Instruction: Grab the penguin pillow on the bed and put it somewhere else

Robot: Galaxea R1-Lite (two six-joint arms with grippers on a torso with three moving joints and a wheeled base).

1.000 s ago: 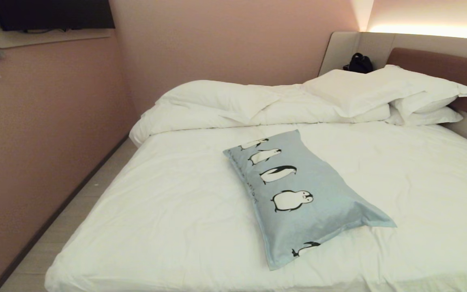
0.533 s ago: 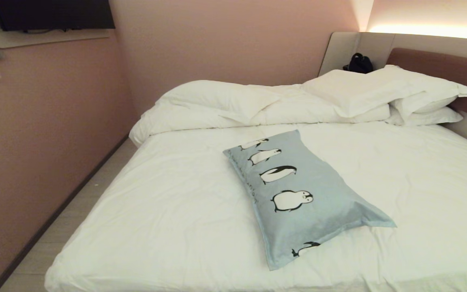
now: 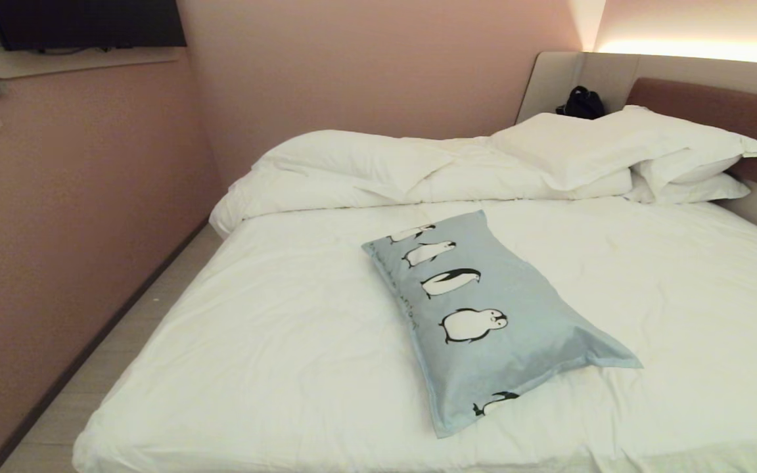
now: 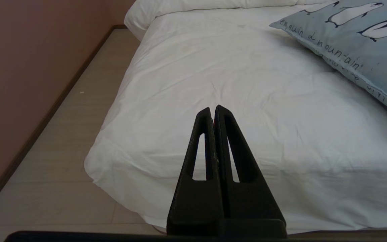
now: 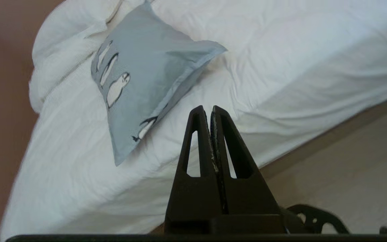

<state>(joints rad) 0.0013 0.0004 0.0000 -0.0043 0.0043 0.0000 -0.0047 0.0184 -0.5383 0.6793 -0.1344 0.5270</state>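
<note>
Pillow (image 3: 483,315) rectangular, flanged, smooth blue-grey, on creased white bed (image 3: 286,355); both pincers (image 4: 213,109) (image 5: 207,109) pressed together.

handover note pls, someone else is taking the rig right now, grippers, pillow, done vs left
Left gripper: shut, empty, off the near edge of the bed, out of the head view.
Right gripper: shut, empty, off the bed's edge, pointing toward the near end of the pillow; not touching it.
Pillow: flat on the sheet, middle of the bed, lying slantwise, one corner close to the near edge. White pillows and bunched duvet sit at the far side.
Done: nothing yet; pillow untouched.
Left: open a gripper, grasp the pillow, likely by its near corner, lift it, set it down elsewhere.
</note>
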